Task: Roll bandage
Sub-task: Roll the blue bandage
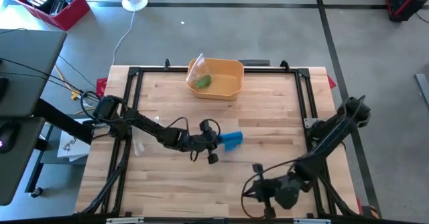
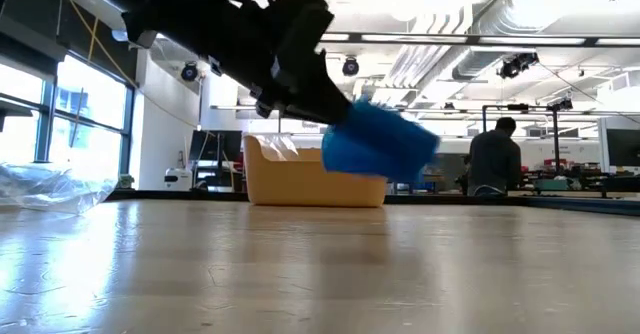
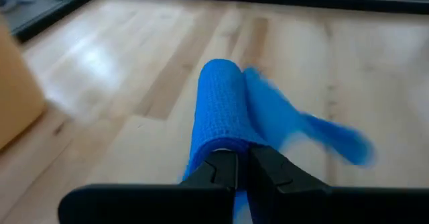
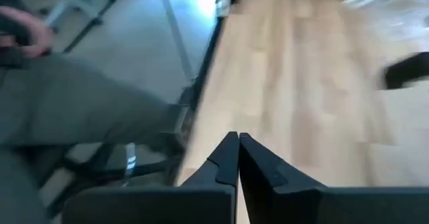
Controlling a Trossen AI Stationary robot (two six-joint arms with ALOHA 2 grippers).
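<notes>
Now left tool (image 3: 240, 167) grips bandage (image 3: 218, 106)

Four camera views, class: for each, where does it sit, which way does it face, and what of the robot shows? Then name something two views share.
High view: overhead, facing straight down; both arms show, left gripper holding the blue bandage, right gripper empty.
Low view: table height, looking level across the table; left arm enters from above.
Left wrist view: on the left wrist, facing forward; own fingers shut on the bandage.
Right wrist view: on the right wrist; own fingers shut, holding nothing.
Shared: high and low views both show the yellow bin.
</notes>
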